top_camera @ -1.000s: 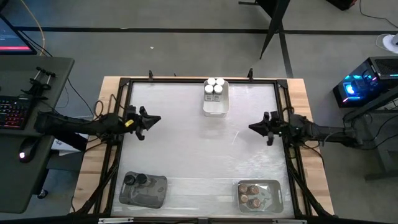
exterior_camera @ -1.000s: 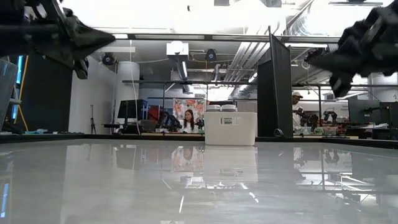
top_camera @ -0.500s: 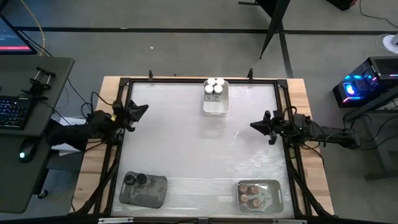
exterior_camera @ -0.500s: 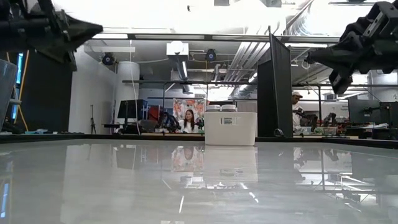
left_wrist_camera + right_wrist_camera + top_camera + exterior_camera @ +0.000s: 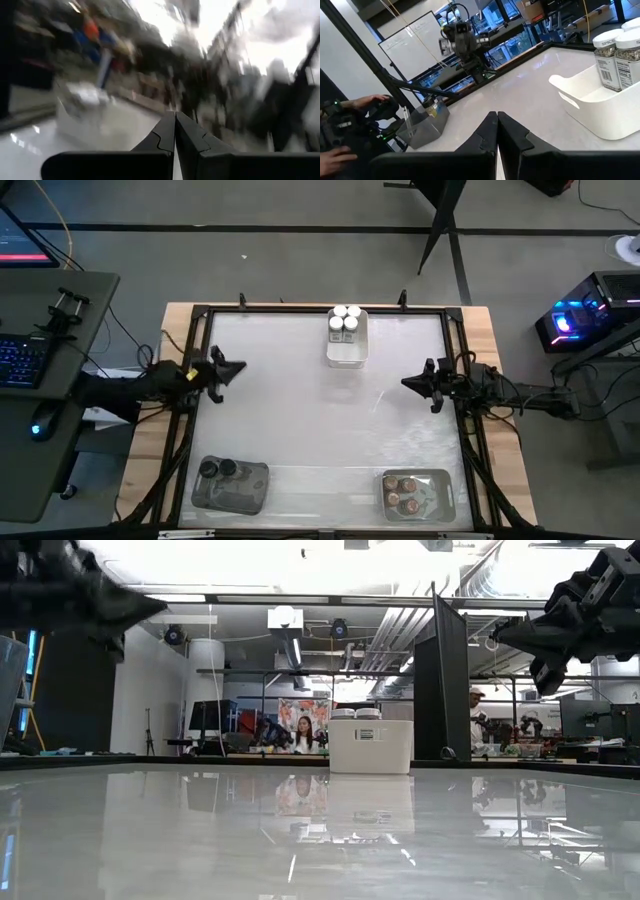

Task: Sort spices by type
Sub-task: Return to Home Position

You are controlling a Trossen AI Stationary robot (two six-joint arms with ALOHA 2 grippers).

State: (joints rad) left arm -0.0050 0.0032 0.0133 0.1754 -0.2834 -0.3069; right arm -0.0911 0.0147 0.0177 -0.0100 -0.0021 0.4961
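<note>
Left gripper point(image 5: 238, 367) first: we see it held above the table's left edge, pointing inward. Its own wrist view shows the two dark fingers point(image 5: 165, 135) pressed together with nothing between them. Right gripper point(image 5: 406, 383) mirrors it over the right edge, its fingers point(image 5: 487, 132) likewise meeting along one seam and carrying nothing. In the low view both hang high above the table point(image 5: 320, 840), the left one blurred, neither touching anything.

Moving outward, we find no jar loose on the bare surface between the arms. White-topped jars point(image 5: 346, 318) stand upright, packed at one end of the white tray point(image 5: 346, 354). That tray sits against the edge farthest from the low camera, roughly midway between the two grippers and well apart from both. Its long axis runs toward the opposite edge. Black-topped jars point(image 5: 218, 469) sit in the gray bin point(image 5: 252, 485) at the corner on the left arm's side. The brown-topped jars point(image 5: 403, 491) sit in the clear tray point(image 5: 442, 488) at the corner on the right arm's side.

Each type has its own container, so we judge the sorting done. The coming move turns on one fact: every jar lies off to the side of each gripper's line, none beneath it. The left arm is nearer the gray bin, the right nearer the clear tray. Both should be able to draw back to rest without crossing a container.
</note>
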